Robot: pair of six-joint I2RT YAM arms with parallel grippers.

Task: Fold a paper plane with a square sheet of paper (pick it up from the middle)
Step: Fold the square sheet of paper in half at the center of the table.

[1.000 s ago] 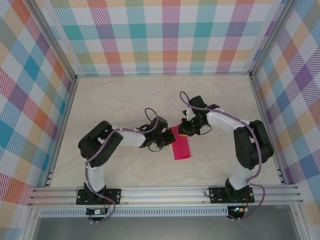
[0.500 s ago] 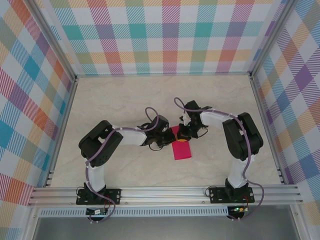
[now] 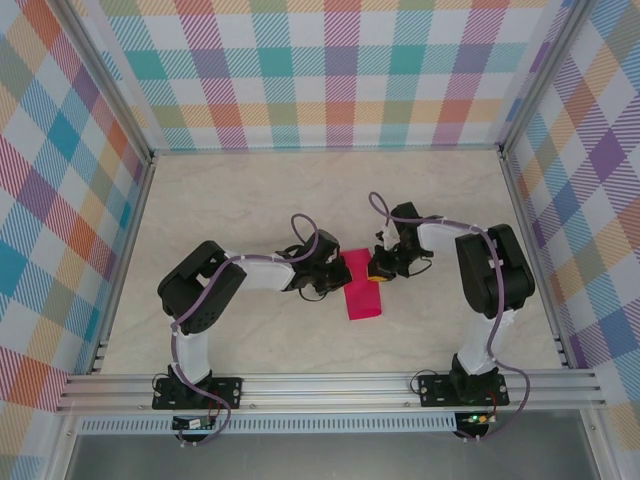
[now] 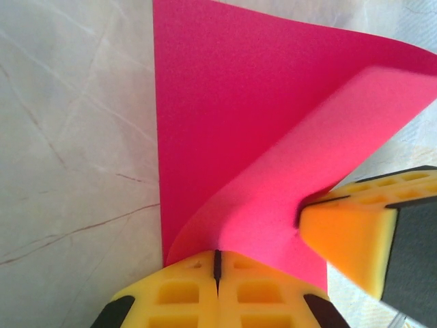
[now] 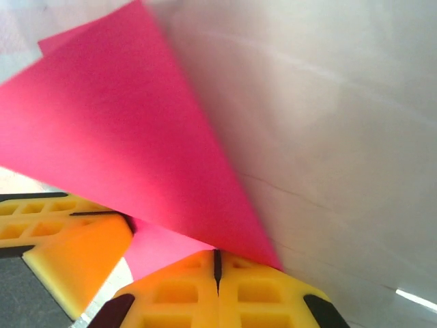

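Two arms [image 3: 447,233] bend low over one sheet [image 3: 363,297]; left jaws and right jaws look pinched on it.

paper [image 4: 218,116]: matt, smooth | table [image 4: 68,137]: smooth, marble-look | frame [image 3: 330,385]: brushed metal

The square sheet of paper [image 4: 225,123] runs off the top edge, its lifted flap blurred.
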